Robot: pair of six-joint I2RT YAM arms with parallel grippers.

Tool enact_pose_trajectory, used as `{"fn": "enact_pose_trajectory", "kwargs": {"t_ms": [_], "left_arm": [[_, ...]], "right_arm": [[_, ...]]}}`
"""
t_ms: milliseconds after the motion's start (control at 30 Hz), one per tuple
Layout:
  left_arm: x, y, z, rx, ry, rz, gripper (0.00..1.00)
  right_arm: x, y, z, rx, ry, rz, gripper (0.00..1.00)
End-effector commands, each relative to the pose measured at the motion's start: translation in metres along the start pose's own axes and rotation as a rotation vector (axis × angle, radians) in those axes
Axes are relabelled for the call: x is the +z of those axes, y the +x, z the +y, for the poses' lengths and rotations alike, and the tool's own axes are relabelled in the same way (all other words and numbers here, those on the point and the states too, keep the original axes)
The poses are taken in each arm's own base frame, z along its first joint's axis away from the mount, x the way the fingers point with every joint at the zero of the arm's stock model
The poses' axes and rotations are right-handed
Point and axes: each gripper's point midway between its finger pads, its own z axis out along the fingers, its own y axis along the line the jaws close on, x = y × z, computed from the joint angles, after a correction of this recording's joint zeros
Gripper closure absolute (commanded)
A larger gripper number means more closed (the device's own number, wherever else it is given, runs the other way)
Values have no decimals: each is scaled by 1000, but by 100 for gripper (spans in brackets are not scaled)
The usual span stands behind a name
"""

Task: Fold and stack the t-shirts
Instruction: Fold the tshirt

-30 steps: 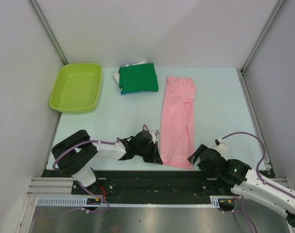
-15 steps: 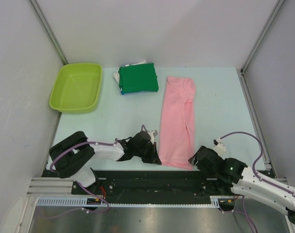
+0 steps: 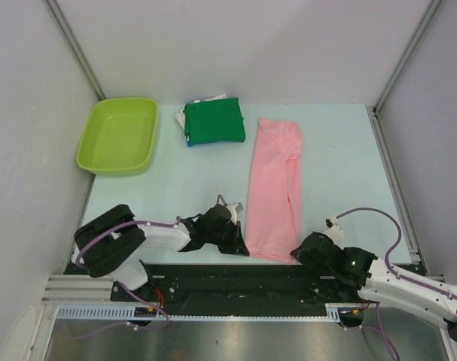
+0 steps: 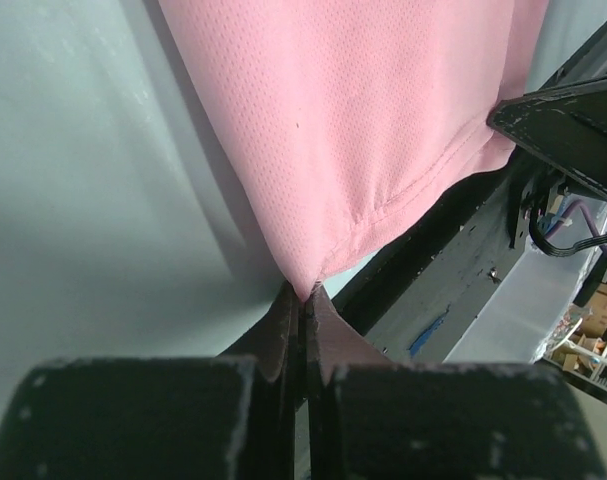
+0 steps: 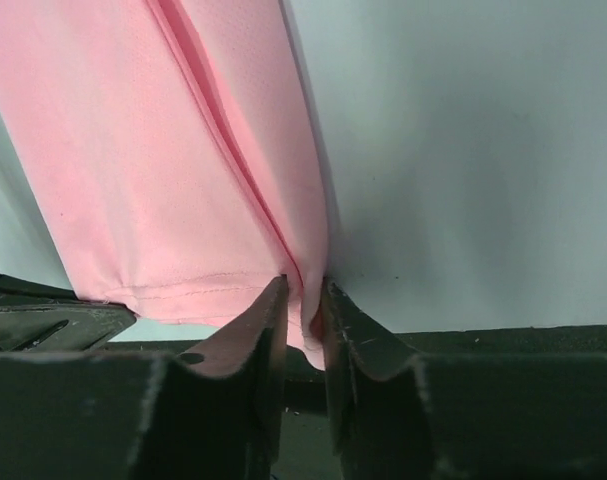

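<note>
The pink t-shirt (image 3: 275, 188) lies as a long narrow strip on the table, its hem toward me. My left gripper (image 3: 242, 247) is shut on the hem's left corner; in the left wrist view the cloth (image 4: 363, 120) tapers into the closed fingertips of the gripper (image 4: 305, 297). My right gripper (image 3: 294, 252) holds the hem's right corner. In the right wrist view a fold of pink cloth (image 5: 163, 150) sits pinched between this gripper's (image 5: 305, 292) narrow fingers. A folded dark green t-shirt (image 3: 214, 122) lies at the back on a white one (image 3: 181, 116).
A lime green plastic tub (image 3: 119, 135) stands at the back left. The black mounting rail (image 3: 236, 282) runs along the table's near edge right under both grippers. White walls enclose the table on the left, back and right.
My right gripper has closed from wide open onto the shirt's near right corner and shifted slightly left. The left gripper stayed shut on its corner and crept a little nearer.
</note>
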Motion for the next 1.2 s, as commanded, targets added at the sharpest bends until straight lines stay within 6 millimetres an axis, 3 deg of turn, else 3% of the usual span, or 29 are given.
{"fn": "enact_pose_trajectory", "kwargs": {"t_ms": [0, 67, 233, 400, 533, 600, 767, 800, 867, 900, 967, 1000, 1033, 1167], "left_arm": [[-5, 15, 18, -25, -53, 28, 100], [-7, 14, 15, -22, -44, 21, 100], [-13, 5, 2, 4, -24, 3, 100], [-25, -17, -20, 50, -16, -35, 99], [-35, -51, -47, 73, 44, -89, 100], [-41, -61, -45, 72, 19, -96, 100], [-57, -99, -61, 89, 35, -165, 100], [-57, -102, -61, 84, 34, -165, 100], [-61, -118, -65, 75, 46, -186, 100], [-62, -124, -68, 76, 51, -192, 100], [-63, -143, -73, 83, 49, -212, 100], [-61, -148, -74, 86, 46, -205, 100], [-64, -162, -85, 113, 57, -226, 100], [-51, -189, -83, 106, 40, -215, 100]], "right_arm": [[4, 4, -16, 5, 49, 2, 82], [3, 3, -17, 1, 56, -6, 100], [-3, -6, -9, -19, 48, -38, 100], [-24, -34, 21, -56, -3, -138, 100], [-32, -51, 39, -74, -28, -189, 100], [-33, -62, 46, -80, -37, -215, 100], [-37, -90, 68, -95, -69, -258, 100], [-35, -105, 68, -92, -57, -296, 100], [-30, -111, 75, -95, -70, -270, 100], [-29, -128, 80, -76, -92, -305, 100], [-24, -133, 86, -65, -119, -280, 100], [-18, -149, 86, -37, -107, -302, 100], [-15, -149, 90, -46, -128, -275, 100], [-1, -175, 107, -33, -163, -277, 100]]}}
